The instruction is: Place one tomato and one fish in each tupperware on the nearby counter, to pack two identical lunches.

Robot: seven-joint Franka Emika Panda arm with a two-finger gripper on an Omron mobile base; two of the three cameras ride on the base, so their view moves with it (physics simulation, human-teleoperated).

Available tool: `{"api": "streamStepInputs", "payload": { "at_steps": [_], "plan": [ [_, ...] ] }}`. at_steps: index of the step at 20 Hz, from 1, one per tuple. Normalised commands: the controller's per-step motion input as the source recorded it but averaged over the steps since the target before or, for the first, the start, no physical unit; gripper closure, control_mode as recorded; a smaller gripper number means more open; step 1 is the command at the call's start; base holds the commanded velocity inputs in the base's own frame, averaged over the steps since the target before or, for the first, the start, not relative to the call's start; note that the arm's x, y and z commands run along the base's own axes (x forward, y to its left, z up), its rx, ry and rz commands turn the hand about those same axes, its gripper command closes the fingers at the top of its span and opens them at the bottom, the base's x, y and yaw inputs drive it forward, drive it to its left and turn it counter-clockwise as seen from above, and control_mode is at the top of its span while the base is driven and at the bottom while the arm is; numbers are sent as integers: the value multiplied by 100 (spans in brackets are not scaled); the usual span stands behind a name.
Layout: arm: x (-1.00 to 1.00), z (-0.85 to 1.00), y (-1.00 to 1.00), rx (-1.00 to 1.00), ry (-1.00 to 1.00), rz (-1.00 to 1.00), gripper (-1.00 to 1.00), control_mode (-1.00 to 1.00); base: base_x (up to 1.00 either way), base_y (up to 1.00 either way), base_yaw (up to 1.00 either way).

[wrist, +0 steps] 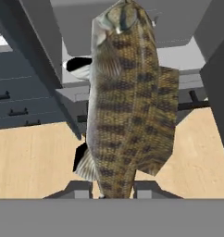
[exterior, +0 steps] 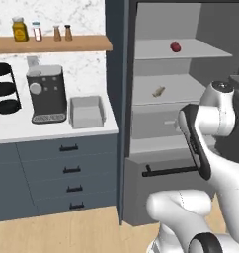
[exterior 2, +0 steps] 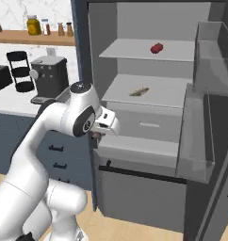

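- Right now a fish (wrist: 127, 102) hangs lengthwise from the end effector (wrist: 117, 190), whose jaws are clamped narrowly on its tail end, head pointing away over the wooden floor (wrist: 35, 157).
- Another fish (exterior: 158, 91) lies on the middle fridge shelf (exterior: 183, 86), and two tomatoes sit on the shelf above it.
- One tupperware (exterior: 85, 111) waits on the white surface (exterior: 22, 131), just beside the coffee machine (exterior: 46, 94).
- Carrying well probably means keeping the grip firm and the swing smooth, since the long body could slip or twist.
- Likely the arm should clear the fridge wall (exterior: 119, 99) first, then lower the fish flat inside the tray walls before releasing.
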Motion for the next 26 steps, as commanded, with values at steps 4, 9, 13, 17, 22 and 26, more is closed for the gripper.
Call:
{"api": "streamStepInputs", "payload": {
  "at_steps": [4, 9, 13, 17, 22, 26],
  "plan": [
    [0, 0, 0, 0, 0, 0, 100, 100, -18, 100, 8],
    [0, 0, 0, 0, 0, 0, 100, 100, 28, 100, 1],
    [0, 0, 0, 0, 0, 0, 100, 100, 92, 91, -3],
    [0, 0, 0, 0, 0, 0, 100, 100, 100, 8, -6],
    [0, 0, 0, 0, 0, 0, 100, 100, 100, -9, -7],
    [0, 0, 0, 0, 0, 0, 100, 100, 100, 0, -1]
  ]
}}
